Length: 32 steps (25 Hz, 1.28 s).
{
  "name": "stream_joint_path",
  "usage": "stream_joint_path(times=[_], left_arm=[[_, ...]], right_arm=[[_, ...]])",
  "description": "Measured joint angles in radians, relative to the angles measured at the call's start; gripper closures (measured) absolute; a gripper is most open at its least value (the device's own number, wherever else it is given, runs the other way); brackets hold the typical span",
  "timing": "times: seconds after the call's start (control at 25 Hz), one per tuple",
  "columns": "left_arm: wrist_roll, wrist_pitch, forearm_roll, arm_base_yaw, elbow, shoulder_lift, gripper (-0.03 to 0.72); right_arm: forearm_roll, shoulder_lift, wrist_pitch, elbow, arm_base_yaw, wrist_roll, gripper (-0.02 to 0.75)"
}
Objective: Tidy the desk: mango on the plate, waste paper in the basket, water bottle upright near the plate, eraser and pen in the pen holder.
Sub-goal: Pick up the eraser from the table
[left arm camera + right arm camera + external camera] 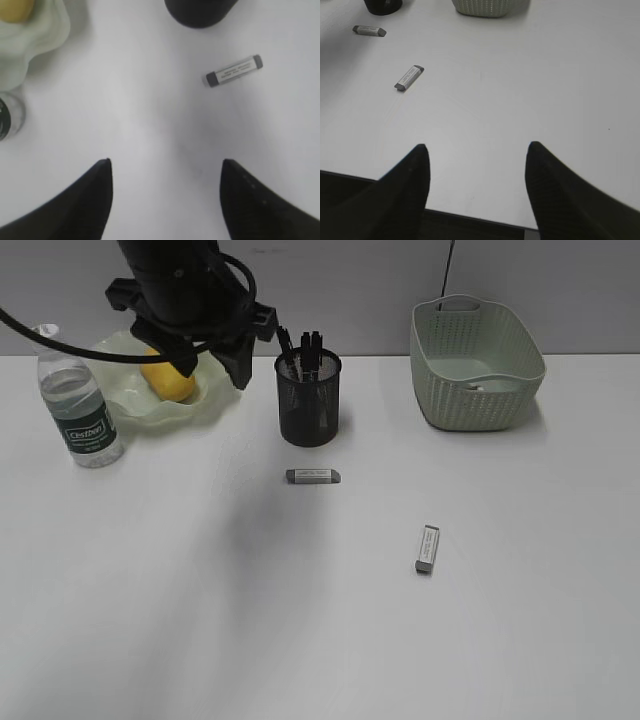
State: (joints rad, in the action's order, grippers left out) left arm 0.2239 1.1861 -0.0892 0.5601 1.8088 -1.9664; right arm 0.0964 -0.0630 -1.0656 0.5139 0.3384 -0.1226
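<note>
With the mango in the plate and the water bottle upright beside it, 2 erasers lie on the tabletop, and the left gripper, jaws apart and empty, is poised above bare tabletop, while the right gripper hangs likewise apart.

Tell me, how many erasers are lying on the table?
2. One small grey-and-white eraser lies just in front of the black mesh pen holder; the other lies nearer the camera, to the right. None looks hidden.
</note>
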Motion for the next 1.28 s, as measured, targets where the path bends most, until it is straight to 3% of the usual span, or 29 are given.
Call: stream_joint_path(times=[0.28, 0.44, 0.8, 1.08, 1.28], left_arm=[[-0.005, -0.026, 0.009, -0.053, -0.167, 0.116, 0.179], [-0.023, -0.134, 0.081, -0.133, -0.365, 0.249, 0.203], [-0.058, -0.357, 0.111, -0.26, -0.778, 0.612, 0.231], [-0.059, -0.472, 0.111, -0.277, -1.064, 1.006, 0.239], [-0.06, -0.451, 0.111, -0.277, -1.161, 1.353, 0.244]], right_arm=[[0.0, 0.0, 0.001, 0.0, 0.0, 0.0, 0.255], [0.0, 0.0, 0.001, 0.0, 0.0, 0.0, 0.255], [-0.002, 0.0, 0.002, 0.0, 0.0, 0.0, 0.255], [-0.003, -0.001, 0.002, 0.0, 0.0, 0.0, 0.255], [-0.005, -0.045, 0.003, 0.0, 0.0, 0.0, 0.255]])
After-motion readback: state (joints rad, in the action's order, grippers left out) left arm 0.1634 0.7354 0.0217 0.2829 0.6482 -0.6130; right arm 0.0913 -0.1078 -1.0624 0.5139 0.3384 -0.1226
